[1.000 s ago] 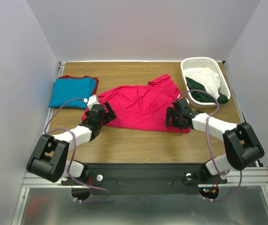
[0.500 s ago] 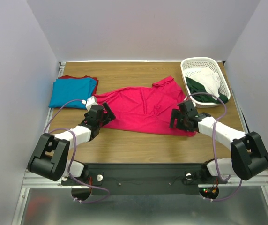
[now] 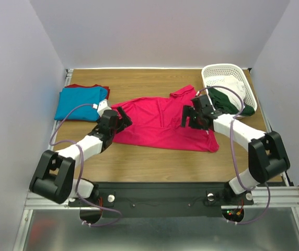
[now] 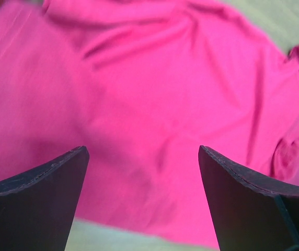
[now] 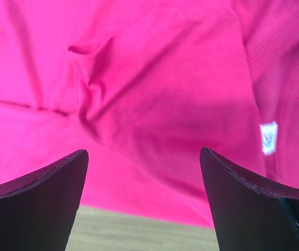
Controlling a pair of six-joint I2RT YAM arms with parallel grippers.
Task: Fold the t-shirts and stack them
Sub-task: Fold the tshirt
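One crimson-pink cotton t-shirt lies spread at the middle of the wooden table; two more (turquoise-blue shirt atop dark red shirt) sit far left. The left gripper and right gripper hover over it, fingers apart.

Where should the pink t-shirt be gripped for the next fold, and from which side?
Probably pinch the pink t-shirt at both corners of its near edge, coming from the arms' side: it lies spread almost flat, and that edge rests free on the table.
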